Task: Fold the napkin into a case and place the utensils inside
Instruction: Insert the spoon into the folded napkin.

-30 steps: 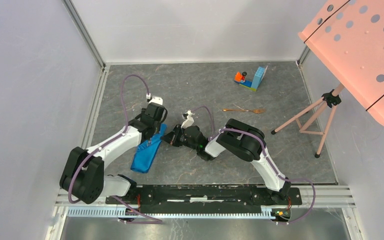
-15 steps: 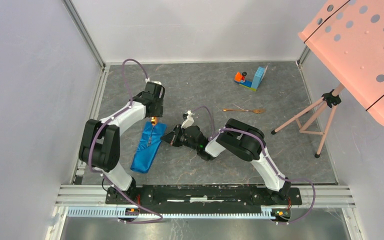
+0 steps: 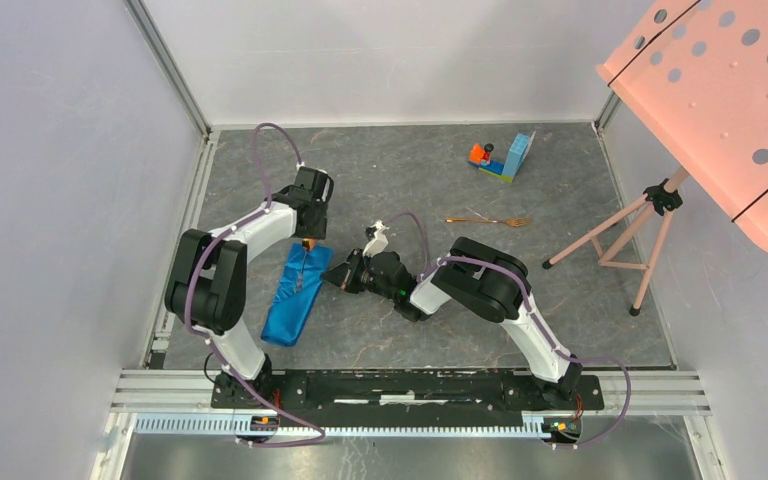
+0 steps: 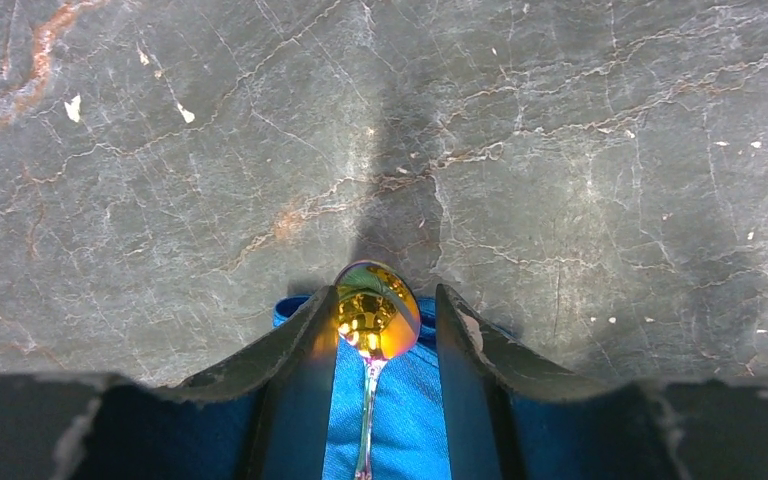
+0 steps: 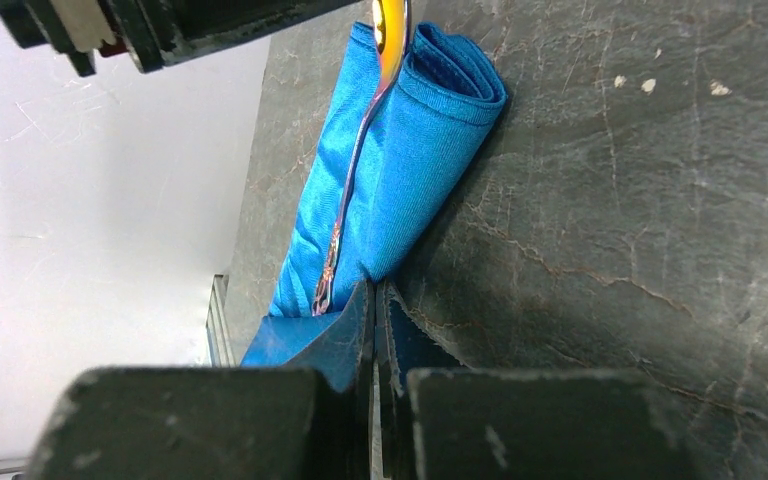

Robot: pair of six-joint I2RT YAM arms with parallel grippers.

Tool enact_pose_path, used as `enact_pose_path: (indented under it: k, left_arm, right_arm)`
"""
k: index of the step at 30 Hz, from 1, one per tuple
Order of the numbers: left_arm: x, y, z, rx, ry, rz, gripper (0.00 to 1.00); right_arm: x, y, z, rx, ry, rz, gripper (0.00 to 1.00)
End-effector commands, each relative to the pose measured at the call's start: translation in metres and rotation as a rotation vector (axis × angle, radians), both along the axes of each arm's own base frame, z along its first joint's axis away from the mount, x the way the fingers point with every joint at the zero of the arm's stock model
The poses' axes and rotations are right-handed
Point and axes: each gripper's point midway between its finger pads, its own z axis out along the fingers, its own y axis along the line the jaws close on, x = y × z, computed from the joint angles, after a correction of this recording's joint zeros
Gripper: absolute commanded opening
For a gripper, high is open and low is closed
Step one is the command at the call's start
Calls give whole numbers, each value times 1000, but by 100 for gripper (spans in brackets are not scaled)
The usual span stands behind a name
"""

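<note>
Utensil loading: spoon [image 4: 375, 312] atop napkin's [image 5: 430, 120] far end.
Steadying it, right gripper [image 5: 375, 300] pinches napkin; left gripper [image 4: 387, 297] brackets spoon, grip unclear.

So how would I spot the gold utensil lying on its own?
Find the big pink board on the right, then the toy blocks left of it. Just this side of them lies a thin copper-gold utensil, alone on the grey table, unlike the spoon over the blue cloth.

Toy blocks [image 3: 501, 159] far right; pink board [image 3: 730, 80], tripod [image 3: 665, 196].
</note>
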Motion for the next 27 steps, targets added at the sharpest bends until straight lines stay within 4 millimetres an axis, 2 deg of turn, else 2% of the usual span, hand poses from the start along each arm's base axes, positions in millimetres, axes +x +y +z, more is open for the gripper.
enact_pose_path:
  k: [1, 4, 9, 12, 16, 22, 27]
  left_arm:
    - [12, 2, 0, 31, -21, -19, 47]
    - [11, 2, -4, 38, -7, -23, 45]
    - [9, 6, -5, 58, -2, -26, 33]
    - [7, 9, -6, 72, 1, -32, 30]
    - [8, 9, -2, 73, -2, -30, 43]
    - [13, 10, 13, 67, -24, -13, 49]
    - [18, 18, 11, 45, 0, 17, 53]
  right_arm:
    - [3, 1, 3, 25, -17, -6, 0]
    - [4, 0, 4, 24, -20, -7, 0]
    - [4, 1, 3, 23, -19, -7, 0]
    - [4, 0, 4, 22, -20, -7, 0]
    - [4, 1, 4, 20, -23, -5, 0]
    - [4, 0, 3, 20, -20, -5, 0]
    - [4, 1, 3, 21, -21, -6, 0]
